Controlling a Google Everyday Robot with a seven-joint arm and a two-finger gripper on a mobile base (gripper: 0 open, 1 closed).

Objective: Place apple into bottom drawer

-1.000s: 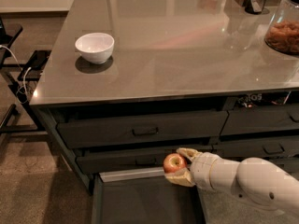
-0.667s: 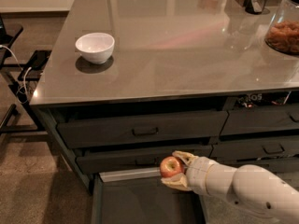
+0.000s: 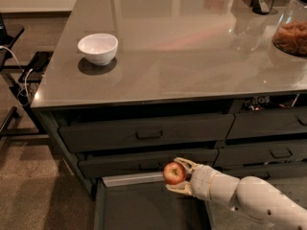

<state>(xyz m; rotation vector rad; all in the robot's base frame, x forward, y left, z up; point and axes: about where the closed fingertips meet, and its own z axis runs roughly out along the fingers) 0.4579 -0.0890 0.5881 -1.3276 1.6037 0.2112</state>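
While over drawer [image 3: 144, 209], tool [image 3: 176, 175] around apple [image 3: 173, 172]

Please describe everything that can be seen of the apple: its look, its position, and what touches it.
The apple is small and round, red with yellowish patches, and its skin looks smooth. It looks whole and is held in the air, clamped between the two pale fingers of the gripper, one finger above it and one below. It hangs over the open bottom drawer, near the drawer's pale back rim, and touches nothing but the gripper.
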